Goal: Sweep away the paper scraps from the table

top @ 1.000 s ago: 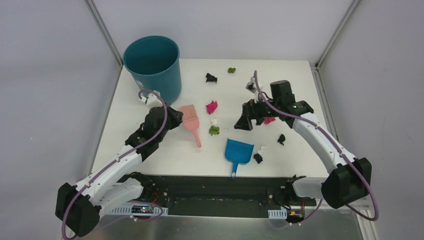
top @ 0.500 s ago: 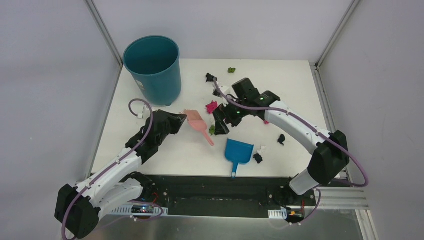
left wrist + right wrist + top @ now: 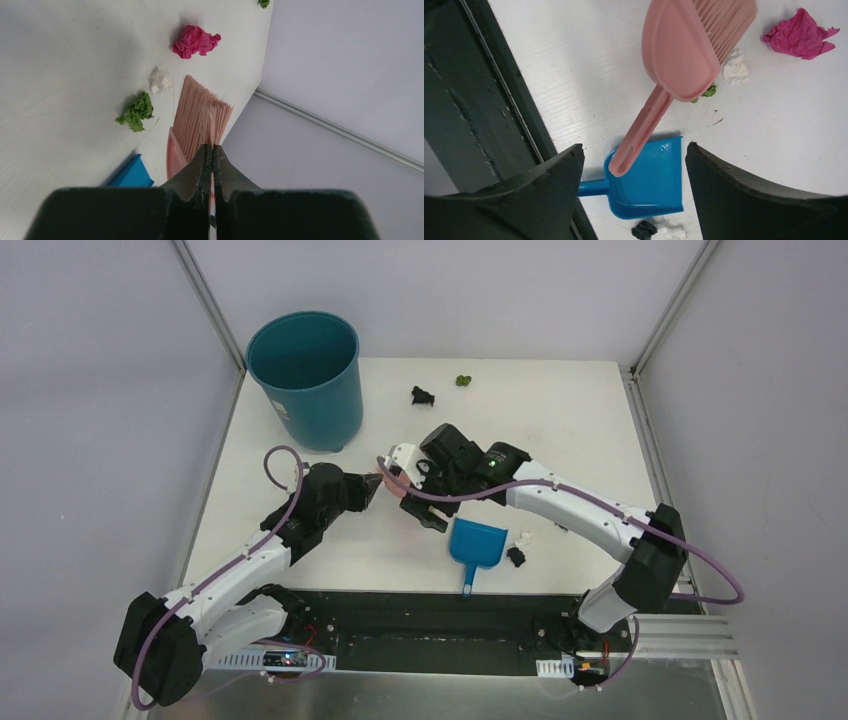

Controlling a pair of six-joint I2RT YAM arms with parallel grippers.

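My left gripper [image 3: 211, 150] is shut on the bristle end of the pink brush [image 3: 200, 115] and holds it above the white table [image 3: 560, 420]. The brush handle [image 3: 639, 135] points down between the fingers of my open right gripper [image 3: 632, 150], apart from both, over the blue dustpan [image 3: 649, 185]. Paper scraps lie under and beyond the brush head: magenta [image 3: 799, 35], white [image 3: 735, 70] and green [image 3: 709, 91]. A black scrap [image 3: 516, 556] and a white one [image 3: 524, 537] sit right of the dustpan [image 3: 478, 543]. In the top view, the right arm hides the scraps beneath it.
A teal round bin [image 3: 305, 375] stands at the table's back left corner. A black scrap [image 3: 422, 395] and a green one [image 3: 463, 380] lie near the far edge. A black strip [image 3: 499, 100] runs along the near edge, just behind the dustpan handle.
The right arm swung left from the table's right side to the brush handle, and its jaws narrowed slightly. The left gripper carried the brush rightward, its handle now over the dustpan.
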